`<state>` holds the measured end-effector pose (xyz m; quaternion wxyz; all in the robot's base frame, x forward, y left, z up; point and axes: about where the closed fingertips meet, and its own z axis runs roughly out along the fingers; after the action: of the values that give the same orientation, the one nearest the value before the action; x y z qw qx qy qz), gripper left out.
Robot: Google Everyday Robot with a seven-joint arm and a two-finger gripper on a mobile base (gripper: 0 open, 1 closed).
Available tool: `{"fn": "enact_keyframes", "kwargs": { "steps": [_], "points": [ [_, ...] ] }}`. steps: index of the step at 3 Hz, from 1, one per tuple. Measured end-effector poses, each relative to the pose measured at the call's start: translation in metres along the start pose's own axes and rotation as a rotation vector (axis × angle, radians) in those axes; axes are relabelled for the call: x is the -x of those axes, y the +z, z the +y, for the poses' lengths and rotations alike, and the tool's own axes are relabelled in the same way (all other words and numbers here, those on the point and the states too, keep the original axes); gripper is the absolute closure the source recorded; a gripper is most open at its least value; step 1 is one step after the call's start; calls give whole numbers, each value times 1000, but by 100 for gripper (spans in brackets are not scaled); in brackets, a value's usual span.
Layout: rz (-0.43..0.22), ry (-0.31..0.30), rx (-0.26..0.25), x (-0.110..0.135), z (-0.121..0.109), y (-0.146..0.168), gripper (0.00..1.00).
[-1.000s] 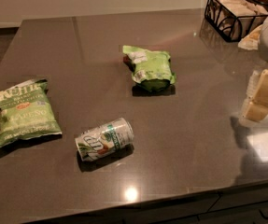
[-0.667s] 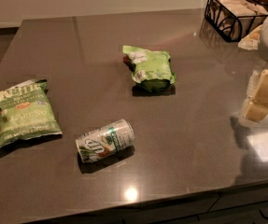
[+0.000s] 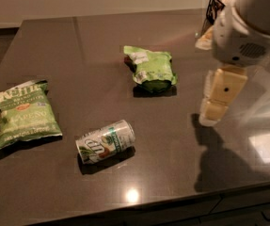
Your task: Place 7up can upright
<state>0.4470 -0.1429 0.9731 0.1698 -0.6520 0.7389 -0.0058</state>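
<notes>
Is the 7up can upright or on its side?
On its side: the 7up can lies lengthwise on the table. The gripper hangs apart, off to its right.

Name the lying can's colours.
Can: silver-white, green lettering, camera view; pincer hangs right of it.

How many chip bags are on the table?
2: a flat Kettle bag near the left edge and a crumpled green bag mid-table. None looks hidden. The claw hangs above the right side.
</notes>
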Motion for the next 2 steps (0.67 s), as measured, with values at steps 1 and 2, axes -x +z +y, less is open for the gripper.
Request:
{"fn": "enact_keyframes", "kwargs": {
  "steps": [1,2],
  "points": [
    [-27,-91,34,43,9,23,0],
    [-24,-181,65,79,21,50,0]
  ]
}}
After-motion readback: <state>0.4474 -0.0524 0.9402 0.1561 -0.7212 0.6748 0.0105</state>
